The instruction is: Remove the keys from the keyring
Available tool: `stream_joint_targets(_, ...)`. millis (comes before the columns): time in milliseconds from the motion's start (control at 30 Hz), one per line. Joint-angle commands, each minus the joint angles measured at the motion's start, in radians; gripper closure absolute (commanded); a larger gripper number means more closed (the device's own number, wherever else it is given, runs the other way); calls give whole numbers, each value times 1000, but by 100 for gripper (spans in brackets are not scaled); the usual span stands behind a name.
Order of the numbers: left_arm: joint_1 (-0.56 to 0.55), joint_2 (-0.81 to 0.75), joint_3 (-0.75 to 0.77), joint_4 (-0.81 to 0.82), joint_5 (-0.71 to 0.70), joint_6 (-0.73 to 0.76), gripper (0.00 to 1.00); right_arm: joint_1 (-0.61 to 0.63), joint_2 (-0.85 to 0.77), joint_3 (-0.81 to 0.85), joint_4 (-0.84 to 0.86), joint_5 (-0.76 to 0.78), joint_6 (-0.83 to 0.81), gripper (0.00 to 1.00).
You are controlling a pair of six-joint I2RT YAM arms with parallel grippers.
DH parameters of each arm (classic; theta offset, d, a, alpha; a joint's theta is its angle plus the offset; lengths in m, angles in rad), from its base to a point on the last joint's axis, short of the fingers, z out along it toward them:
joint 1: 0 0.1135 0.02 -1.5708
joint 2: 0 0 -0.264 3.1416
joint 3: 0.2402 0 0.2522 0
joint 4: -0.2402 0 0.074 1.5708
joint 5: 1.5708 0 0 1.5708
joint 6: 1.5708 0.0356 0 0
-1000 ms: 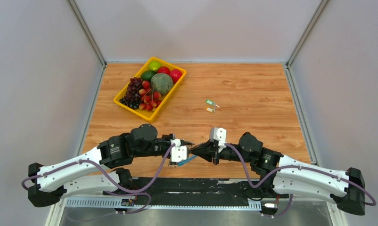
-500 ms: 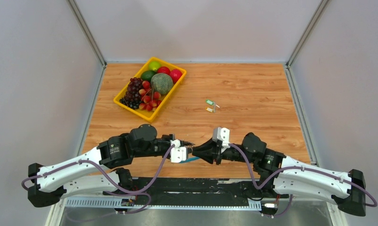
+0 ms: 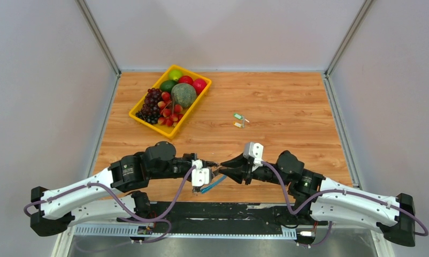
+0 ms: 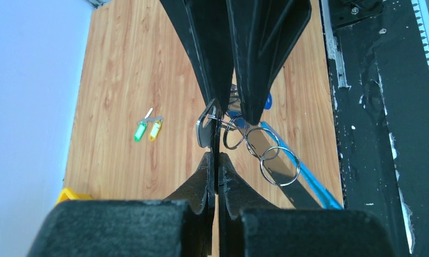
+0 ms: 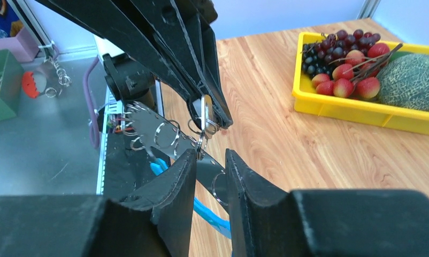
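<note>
Key removal under way, with the keyring [image 5: 148, 120] aloft between the arms.
The left gripper [image 4: 215, 156] is clamping the keyring, jaws together; the right gripper [image 5: 209, 155] is straddling it, jaws slightly apart. Two keys [image 3: 238, 120] are lying freed on the table [image 3: 287, 107]; the blue-headed key [image 4: 266, 100] probably needs pinching off next.

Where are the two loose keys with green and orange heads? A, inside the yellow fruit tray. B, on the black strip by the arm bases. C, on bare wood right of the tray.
C: the two keys lie on the wooden table, apart from the yellow tray.
</note>
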Motion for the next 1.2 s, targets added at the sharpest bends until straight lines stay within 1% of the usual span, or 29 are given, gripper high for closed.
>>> stream_joint_targets(0,4,-20,0,72,24,12,100,0,33,46,36,-14,-1,69)
stream_joint_targets(67,4,-21,-1,74,26,12,100,-1,43,49,40,-19,0,70)
stream_joint_targets(200,4,-21,-1,73,29,11,100,0,45,50,56,-15,7,75)
stream_joint_targets(333,4,-21,-2,74,29,12,100,-1,40,48,62,-15,12,75)
stream_joint_targets(400,5,-20,-3,74,30,12,100,0,40,47,63,-18,12,77)
stream_joint_targets(433,4,-18,-3,74,30,11,100,1,42,47,65,-20,11,80)
stream_joint_targets(533,4,-19,-3,74,28,12,100,-1,43,45,67,-22,11,100)
stream_joint_targets(667,4,-19,-5,76,15,9,100,1,27,37,74,-7,51,100)
stream_joint_targets(867,4,-16,-8,80,2,5,100,-1,-72,-25,143,79,105,100)
stream_joint_targets(1000,4,-15,-9,80,4,5,100,-1,-127,-71,207,80,145,100)
stream_joint_targets(1167,4,-6,-17,78,40,16,100,-1,-123,-95,266,66,185,100)
